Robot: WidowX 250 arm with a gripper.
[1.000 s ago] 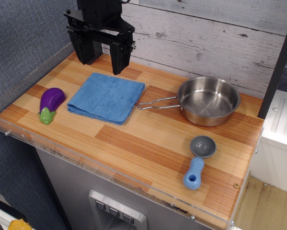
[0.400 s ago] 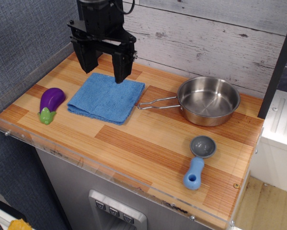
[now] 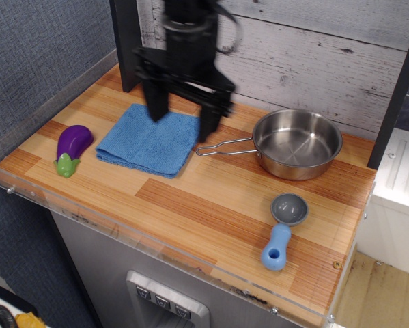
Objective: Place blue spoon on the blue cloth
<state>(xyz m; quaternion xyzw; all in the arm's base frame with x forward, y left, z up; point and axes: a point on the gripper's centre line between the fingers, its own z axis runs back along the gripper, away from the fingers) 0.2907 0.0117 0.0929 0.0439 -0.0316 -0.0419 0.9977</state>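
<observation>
The blue spoon [image 3: 282, 231] lies on the wooden counter at the front right, grey bowl away from me, light-blue handle toward the front edge. The blue cloth [image 3: 148, 141] lies folded at the back left. My black gripper [image 3: 182, 124] hangs open and empty over the cloth's right edge, blurred by motion, one finger over the cloth and one near the pan's wire handle. It is far to the left of and behind the spoon.
A steel pan [image 3: 298, 143] with a wire handle sits at the back right, handle pointing at the cloth. A purple eggplant toy [image 3: 72, 148] lies left of the cloth. A clear acrylic lip [image 3: 156, 249] runs along the counter's front edge.
My gripper has moved right and forward, from behind the cloth's back left to over its right edge, and has come lower. The spoon, the cloth and the pan have not moved.
</observation>
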